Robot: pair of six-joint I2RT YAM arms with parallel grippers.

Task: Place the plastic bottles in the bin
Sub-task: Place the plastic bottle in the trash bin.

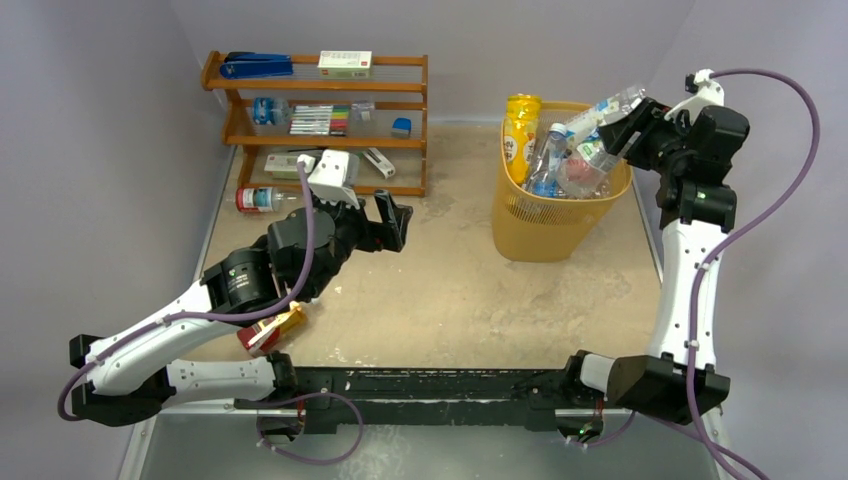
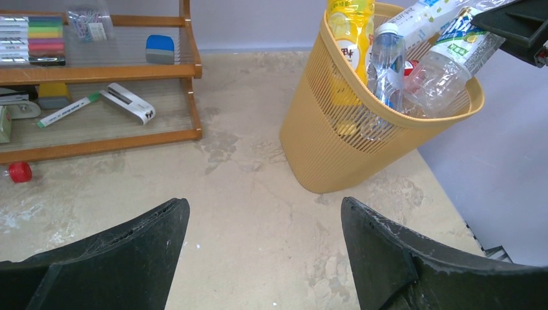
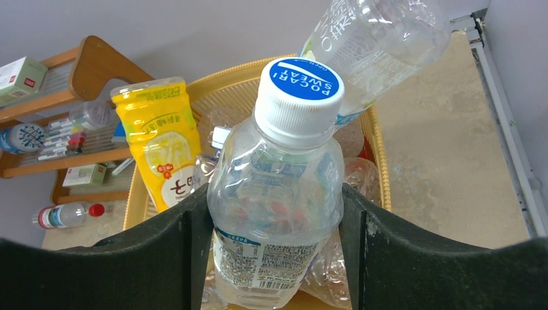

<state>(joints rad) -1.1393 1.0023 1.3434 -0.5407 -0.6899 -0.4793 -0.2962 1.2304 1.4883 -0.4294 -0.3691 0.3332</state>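
Releasing one clear blue-capped bottle [image 3: 278, 213] from the right claw [image 1: 627, 130], over the bin [image 1: 545, 235]. Holding the left claw [image 2: 265, 213] released, empty, above the worktop [image 1: 450, 300]. Counting two bottles lying outside: a red-capped bottle [image 1: 258, 198] by the rack [image 1: 330, 141] and an amber bottle [image 1: 272, 330] under the left arm [image 1: 180, 330]. Spotting one yellow bottle [image 1: 520, 130] in the bin among several clear ones.

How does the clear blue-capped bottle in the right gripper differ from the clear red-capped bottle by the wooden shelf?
The blue-capped bottle is being released from the right gripper over the yellow-orange plastic bin; the red-capped bottle lies on its side on the table. Caps: blue versus red. Both are clear plastic.
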